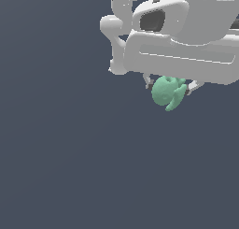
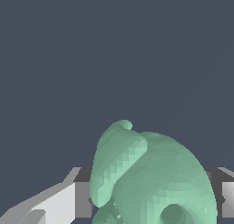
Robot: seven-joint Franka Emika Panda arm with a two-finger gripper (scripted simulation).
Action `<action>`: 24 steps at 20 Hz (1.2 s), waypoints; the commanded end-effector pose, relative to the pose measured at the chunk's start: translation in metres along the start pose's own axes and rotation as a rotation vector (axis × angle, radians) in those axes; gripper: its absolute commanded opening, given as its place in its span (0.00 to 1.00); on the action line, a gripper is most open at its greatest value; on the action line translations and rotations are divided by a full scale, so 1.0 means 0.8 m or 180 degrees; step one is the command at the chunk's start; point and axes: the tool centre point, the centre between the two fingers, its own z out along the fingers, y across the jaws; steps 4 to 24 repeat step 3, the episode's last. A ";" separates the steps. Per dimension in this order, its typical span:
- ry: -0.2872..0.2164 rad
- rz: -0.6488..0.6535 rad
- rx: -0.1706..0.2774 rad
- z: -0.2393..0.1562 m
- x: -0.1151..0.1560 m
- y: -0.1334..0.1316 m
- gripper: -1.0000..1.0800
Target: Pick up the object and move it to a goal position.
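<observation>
Clearly, the white gripper (image 1: pixel 169 86) is closed on the green blob (image 1: pixel 166 91), which sits between its two fingers (image 2: pixel 75 199) under the arm, with only dark grey background around it.

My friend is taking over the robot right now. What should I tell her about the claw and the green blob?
Gripper: shut on the green blob, one finger on each side of it.
Blob: hanging just under the white hand, above the plain dark floor; in the wrist view it fills the space between the fingers.
Done: the blob is picked up.
Left: carry it to the goal. No goal marker shows in either view, so I cannot tell how far is left.
</observation>
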 end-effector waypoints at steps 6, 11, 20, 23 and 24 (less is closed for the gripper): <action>0.0000 0.0000 0.0000 -0.001 0.001 -0.001 0.00; 0.0000 0.0000 0.0000 -0.001 0.001 -0.001 0.00; 0.0000 0.0000 0.0000 -0.001 0.001 -0.001 0.00; 0.0000 0.0000 0.0000 -0.001 0.001 -0.001 0.00; 0.0000 0.0000 0.0000 -0.001 0.001 -0.001 0.00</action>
